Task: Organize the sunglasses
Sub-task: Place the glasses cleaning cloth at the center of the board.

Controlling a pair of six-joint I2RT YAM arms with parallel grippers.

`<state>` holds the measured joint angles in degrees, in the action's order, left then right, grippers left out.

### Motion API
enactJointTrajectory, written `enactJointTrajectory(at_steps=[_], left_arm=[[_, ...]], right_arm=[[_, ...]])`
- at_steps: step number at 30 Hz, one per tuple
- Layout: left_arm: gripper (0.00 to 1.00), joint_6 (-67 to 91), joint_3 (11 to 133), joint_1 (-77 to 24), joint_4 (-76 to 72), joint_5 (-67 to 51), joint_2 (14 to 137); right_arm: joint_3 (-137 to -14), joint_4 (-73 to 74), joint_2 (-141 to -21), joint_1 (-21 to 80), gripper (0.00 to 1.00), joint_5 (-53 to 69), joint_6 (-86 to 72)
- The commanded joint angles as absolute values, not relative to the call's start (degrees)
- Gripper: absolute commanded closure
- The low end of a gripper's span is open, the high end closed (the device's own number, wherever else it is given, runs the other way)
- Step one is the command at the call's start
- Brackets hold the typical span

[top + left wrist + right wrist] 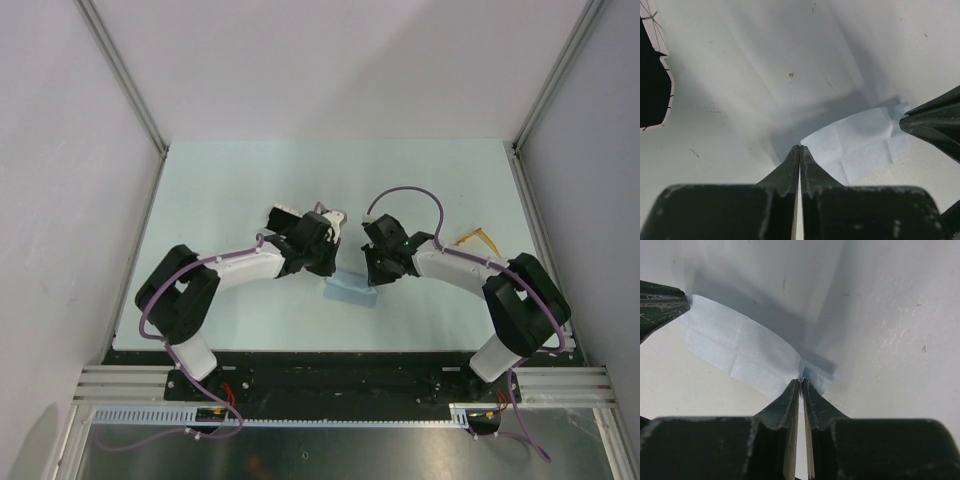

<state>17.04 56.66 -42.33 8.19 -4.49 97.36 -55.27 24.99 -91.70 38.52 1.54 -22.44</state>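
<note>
Left gripper (800, 147) and right gripper (801, 381) each clamp one end of the cloth (860, 145).
You will find the sunglasses (480, 238) well off to the right gripper's right, lying roughly crosswise; that gripper is nearer.

From above and behind the arm bases, our top camera looks down and away over the whole surface (250, 190). It stands far enough back to take in both the left arm (240, 265) and the right arm (460, 265). Our left wrist camera sits just behind the left gripper (800, 147) and looks along its fingers at the surface from very close. Our right wrist camera does the same behind the right gripper (801, 381). All three views share the cloth (350, 288) near the middle. Each wrist view also catches the other gripper's tip at its edge: at the right in the left view, at the left in the right view.
</note>
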Motion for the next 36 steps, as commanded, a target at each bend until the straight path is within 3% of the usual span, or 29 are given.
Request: enactJointTrajectory(at_steps=[1,13,15,18,25,31,36], left_arm=[[0.96,16.9,55.7,-42.9,7.2,-6.5,95.4],[1.0,17.3,54.9,-43.2,7.2,-6.7,95.3],[0.98,17.5,54.9,-43.2,7.2,-6.4,95.2],[0.76,17.7,54.7,-43.2,7.2,-5.3,94.3],[0.67,17.8,53.1,-43.2,7.2,-5.9,89.5],[0.65,17.3,52.1,-43.2,6.9,-5.0,89.6],[0.65,19.1,56.6,-43.2,6.9,-3.4,93.6]], right_arm=[[-55.0,24.3,-89.7,38.8,0.87,1.3,-22.9],[-54.7,23.7,-89.9,38.8,0.92,1.3,-22.8],[-54.5,23.6,-89.7,38.7,0.84,1.7,-22.6],[-54.2,23.6,-88.6,38.7,0.68,1.7,-22.5],[-54.2,23.7,-85.3,38.1,0.59,3.5,-22.8],[-54.3,22.2,-86.1,36.7,0.6,4.6,-23.5],[-54.6,18.5,-90.7,33.8,0.75,4.0,-26.1]])
